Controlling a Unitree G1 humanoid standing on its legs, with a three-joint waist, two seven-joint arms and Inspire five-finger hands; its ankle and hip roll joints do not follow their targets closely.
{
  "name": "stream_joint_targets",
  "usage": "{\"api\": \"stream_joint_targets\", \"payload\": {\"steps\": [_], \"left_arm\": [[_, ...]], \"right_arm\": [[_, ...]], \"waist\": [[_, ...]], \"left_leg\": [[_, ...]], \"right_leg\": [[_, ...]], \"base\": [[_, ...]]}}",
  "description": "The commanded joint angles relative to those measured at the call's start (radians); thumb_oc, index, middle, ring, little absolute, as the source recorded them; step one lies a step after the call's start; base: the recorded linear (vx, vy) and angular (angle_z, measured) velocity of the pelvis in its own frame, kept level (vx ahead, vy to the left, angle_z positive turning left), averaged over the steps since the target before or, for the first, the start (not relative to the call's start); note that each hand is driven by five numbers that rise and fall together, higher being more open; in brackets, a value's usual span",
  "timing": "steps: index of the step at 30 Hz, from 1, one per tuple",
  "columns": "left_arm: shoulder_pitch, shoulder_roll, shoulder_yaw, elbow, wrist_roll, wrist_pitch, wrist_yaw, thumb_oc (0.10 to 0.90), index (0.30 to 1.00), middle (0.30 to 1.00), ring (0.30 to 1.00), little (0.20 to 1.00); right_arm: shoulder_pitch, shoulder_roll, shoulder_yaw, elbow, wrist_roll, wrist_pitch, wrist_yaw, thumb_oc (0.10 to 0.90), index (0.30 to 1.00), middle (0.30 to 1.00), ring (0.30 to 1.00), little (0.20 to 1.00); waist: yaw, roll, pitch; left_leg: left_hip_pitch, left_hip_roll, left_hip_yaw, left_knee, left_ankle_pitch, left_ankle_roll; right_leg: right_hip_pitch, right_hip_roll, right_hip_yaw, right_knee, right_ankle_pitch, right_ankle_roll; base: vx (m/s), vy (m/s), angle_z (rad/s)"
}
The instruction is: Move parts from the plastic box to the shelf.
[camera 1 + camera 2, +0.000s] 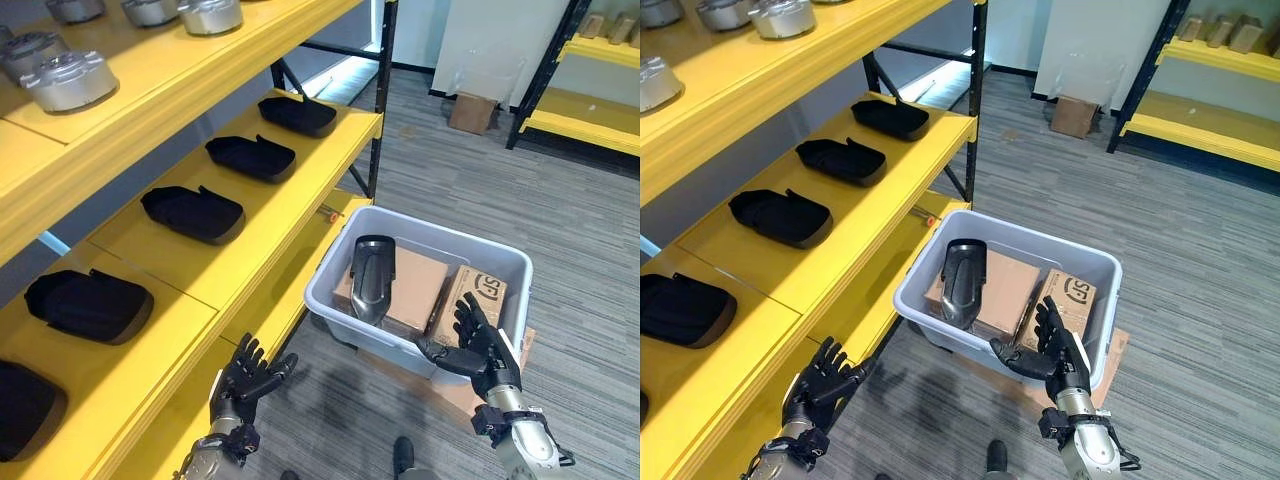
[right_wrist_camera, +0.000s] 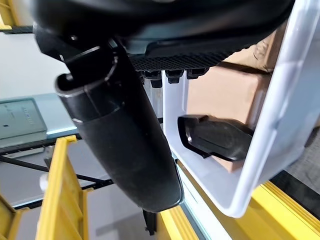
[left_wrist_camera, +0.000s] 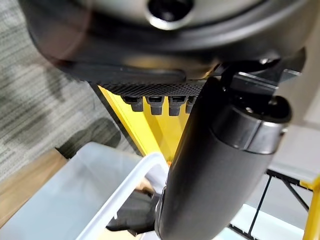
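A grey plastic box (image 1: 497, 255) stands on the floor beside the yellow shelf (image 1: 283, 202). Inside it a dark shell-shaped part (image 1: 372, 276) leans on brown cardboard cartons (image 1: 419, 285). The same part (image 2: 215, 138) lies past the box wall in the right wrist view. My right hand (image 1: 480, 350) hovers open at the box's near right corner, fingers spread, holding nothing. My left hand (image 1: 243, 381) is open and empty, low by the shelf's bottom edge, left of the box. Several matching black parts (image 1: 193, 212) lie in a row on the middle shelf board.
Silver metal castings (image 1: 70, 80) sit on the upper shelf board. The box rests on brown cardboard on grey carpet. A small carton (image 1: 472, 112) and a second yellow rack (image 1: 585, 110) stand at the far right.
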Motion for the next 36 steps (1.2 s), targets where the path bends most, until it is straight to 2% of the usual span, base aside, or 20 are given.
{"api": "stream_joint_targets", "payload": {"steps": [1,5,7,8,9,10,11,12,13,14,15,16,17,18,19,22,24,28,32,36], "left_arm": [[-0.056,0.010,0.042,-0.064,0.042,-0.086,-0.036,0.900,1.000,1.000,1.000,1.000],[-0.071,0.009,0.039,-0.066,0.039,-0.091,-0.025,0.900,1.000,1.000,1.000,1.000],[-0.073,0.008,0.035,-0.071,0.036,-0.091,-0.025,0.900,1.000,1.000,1.000,1.000],[-0.073,0.008,0.035,-0.071,0.036,-0.091,-0.025,0.900,1.000,1.000,1.000,1.000],[-0.074,0.008,0.032,-0.074,0.033,-0.090,-0.024,0.900,1.000,1.000,1.000,1.000],[-0.070,0.004,0.028,-0.076,0.030,-0.088,-0.025,0.900,1.000,1.000,1.000,1.000],[-0.068,-0.001,0.029,-0.079,0.027,-0.088,-0.022,0.900,1.000,1.000,1.000,1.000],[-0.069,-0.005,0.031,-0.082,0.026,-0.087,-0.022,0.900,1.000,1.000,1.000,1.000],[-0.069,-0.005,0.031,-0.082,0.026,-0.087,-0.022,0.900,1.000,1.000,1.000,1.000],[-0.060,-0.008,0.038,-0.090,0.022,-0.088,-0.025,0.900,1.000,1.000,1.000,1.000],[-0.060,-0.008,0.038,-0.090,0.022,-0.087,-0.025,0.900,1.000,1.000,1.000,1.000],[-0.052,-0.009,0.045,-0.090,0.024,-0.090,-0.031,0.900,1.000,1.000,1.000,1.000],[-0.053,-0.011,0.047,-0.082,0.030,-0.095,-0.026,0.900,1.000,1.000,1.000,1.000],[-0.054,-0.011,0.047,-0.082,0.030,-0.095,-0.026,0.900,1.000,1.000,1.000,1.000],[-0.068,-0.011,0.045,-0.071,0.034,-0.101,-0.019,0.900,1.000,1.000,1.000,1.000],[-0.092,-0.011,0.036,-0.060,0.035,-0.103,-0.016,0.900,1.000,1.000,1.000,1.000],[-0.095,-0.012,0.030,-0.061,0.034,-0.105,-0.015,0.900,1.000,1.000,1.000,1.000],[-0.110,-0.013,0.016,-0.056,0.038,-0.106,-0.010,0.900,1.000,1.000,1.000,1.000],[-0.128,0.000,0.004,-0.054,0.030,-0.111,0.004,0.900,1.000,1.000,1.000,1.000],[-0.135,0.010,-0.006,-0.049,0.029,-0.116,0.017,0.900,1.000,1.000,1.000,1.000]], "right_arm": [[-0.045,-0.017,-0.063,-0.119,0.031,-0.112,0.002,0.900,1.000,1.000,1.000,1.000],[-0.038,-0.024,-0.065,-0.120,0.027,-0.123,-0.005,0.900,1.000,1.000,1.000,1.000],[-0.033,-0.028,-0.063,-0.124,0.025,-0.128,-0.005,0.900,1.000,1.000,1.000,1.000],[-0.033,-0.028,-0.063,-0.124,0.025,-0.128,-0.005,0.900,1.000,1.000,1.000,1.000],[-0.028,-0.042,-0.060,-0.133,0.012,-0.131,-0.009,0.900,1.000,1.000,1.000,1.000],[-0.025,-0.049,-0.061,-0.138,0.005,-0.129,-0.009,0.900,1.000,1.000,1.000,1.000],[-0.027,-0.057,-0.060,-0.137,-0.011,-0.129,-0.014,0.900,1.000,1.000,1.000,1.000],[-0.033,-0.061,-0.062,-0.135,-0.018,-0.128,-0.017,0.900,1.000,1.000,1.000,1.000],[-0.033,-0.061,-0.062,-0.135,-0.018,-0.128,-0.017,0.900,1.000,1.000,1.000,1.000],[-0.043,-0.067,-0.065,-0.131,-0.020,-0.126,-0.013,0.900,1.000,1.000,1.000,1.000],[-0.042,-0.067,-0.065,-0.131,-0.020,-0.126,-0.013,0.900,1.000,1.000,1.000,1.000],[-0.045,-0.074,-0.066,-0.129,-0.026,-0.125,-0.005,0.900,1.000,1.000,1.000,1.000],[-0.049,-0.081,-0.063,-0.122,-0.031,-0.127,-0.004,0.900,1.000,1.000,1.000,1.000],[-0.050,-0.081,-0.064,-0.122,-0.031,-0.127,-0.004,0.900,1.000,1.000,1.000,1.000],[-0.063,-0.087,-0.058,-0.104,-0.037,-0.127,-0.011,0.900,1.000,1.000,1.000,1.000],[-0.087,-0.095,-0.043,-0.091,-0.051,-0.125,-0.008,0.900,1.000,1.000,1.000,1.000],[-0.093,-0.094,-0.035,-0.090,-0.049,-0.125,-0.001,0.900,1.000,1.000,1.000,1.000],[-0.087,-0.083,-0.041,-0.086,-0.045,-0.126,-0.006,0.900,1.000,1.000,1.000,1.000],[-0.092,-0.065,-0.029,-0.087,-0.037,-0.120,-0.016,0.900,1.000,1.000,1.000,1.000],[-0.101,-0.059,-0.014,-0.088,-0.034,-0.118,-0.022,0.900,1.000,1.000,1.000,1.000]], "waist": [[-0.024,0.018,-0.013],[-0.032,0.012,0.006],[-0.026,0.004,0.029],[-0.027,0.005,0.029],[-0.009,-0.007,0.056],[-0.004,-0.010,0.065],[0.009,-0.011,0.072],[0.018,-0.017,0.074],[0.018,-0.017,0.074],[0.040,-0.021,0.077],[0.040,-0.022,0.077],[0.046,-0.015,0.077],[0.060,-0.005,0.085],[0.061,-0.005,0.083],[0.078,0.006,0.095],[0.087,0.024,0.094],[0.088,0.033,0.086],[0.071,0.034,0.071],[0.056,0.016,0.054],[0.050,-0.005,0.044]], "left_leg": [[-0.026,0.104,-0.132,0.069,0.015,-0.086],[-0.055,0.154,-0.145,0.165,0.028,-0.100],[-0.108,0.205,-0.190,0.298,0.065,-0.110],[-0.110,0.206,-0.192,0.301,0.064,-0.110],[-0.156,0.212,-0.268,0.421,0.089,-0.094],[-0.180,0.197,-0.300,0.462,0.078,-0.079],[-0.203,0.154,-0.345,0.465,0.065,-0.063],[-0.250,0.101,-0.371,0.434,0.065,-0.028],[-0.251,0.101,-0.372,0.434,0.065,-0.028],[-0.308,0.032,-0.434,0.359,0.037,-0.018],[-0.307,0.031,-0.434,0.357,0.038,-0.018],[-0.305,0.026,-0.422,0.246,0.071,-0.034],[-0.328,0.016,-0.447,0.177,0.132,-0.046],[-0.329,0.017,-0.447,0.171,0.138,-0.046],[-0.361,0.000,-0.493,0.101,0.179,-0.064],[-0.338,-0.011,-0.526,0.040,0.204,-0.083],[-0.299,-0.009,-0.540,0.002,0.191,-0.081],[-0.269,-0.004,-0.502,-0.012,0.189,-0.086],[-0.255,-0.015,-0.440,-0.009,0.162,-0.066],[-0.268,-0.030,-0.415,0.008,0.134,-0.045]], "right_leg": [[0.075,0.054,-0.029,0.018,-0.112,-0.007],[0.075,0.091,-0.012,0.028,-0.131,-0.036],[0.092,0.122,-0.002,0.022,-0.139,-0.066],[0.092,0.123,-0.003,0.022,-0.139,-0.066],[0.103,0.137,0.013,0.026,-0.145,-0.085],[0.109,0.138,0.015,0.027,-0.150,-0.091],[0.108,0.135,0.026,0.032,-0.156,-0.090],[0.092,0.121,0.030,0.037,-0.144,-0.089],[0.091,0.121,0.030,0.038,-0.144,-0.089],[0.094,0.113,0.050,0.043,-0.146,-0.074],[0.094,0.112,0.050,0.044,-0.147,-0.073],[0.102,0.116,0.062,0.049,-0.152,-0.068],[0.109,0.120,0.073,0.050,-0.154,-0.068],[0.106,0.121,0.073,0.050,-0.152,-0.068],[0.117,0.129,0.094,0.056,-0.159,-0.068],[0.141,0.142,0.138,0.047,-0.175,-0.066],[0.152,0.145,0.176,0.032,-0.181,-0.066],[0.170,0.130,0.180,0.008,-0.182,-0.058],[0.162,0.085,0.194,0.007,-0.182,-0.035],[0.143,0.053,0.204,0.007,-0.173,-0.016]], "base": [[0.02,-0.091,0.00],[0.02,-0.222,-0.07],[0.01,-0.240,-0.21],[0.02,-0.272,-0.43],[0.02,-0.202,-0.58],[0.02,-0.201,-0.68],[-0.07,-0.021,-0.58],[-0.07,0.016,-0.35],[-0.03,0.030,-0.46],[0.04,0.015,-0.30],[0.12,0.065,-0.53],[0.15,0.107,-0.35],[0.14,0.105,-0.41],[0.12,0.102,-0.30],[0.06,0.046,-0.31],[0.15,0.125,-0.55],[0.12,0.146,-1.21],[0.10,0.124,-0.68],[0.14,0.194,-0.11],[0.07,0.129,-0.20]]}}
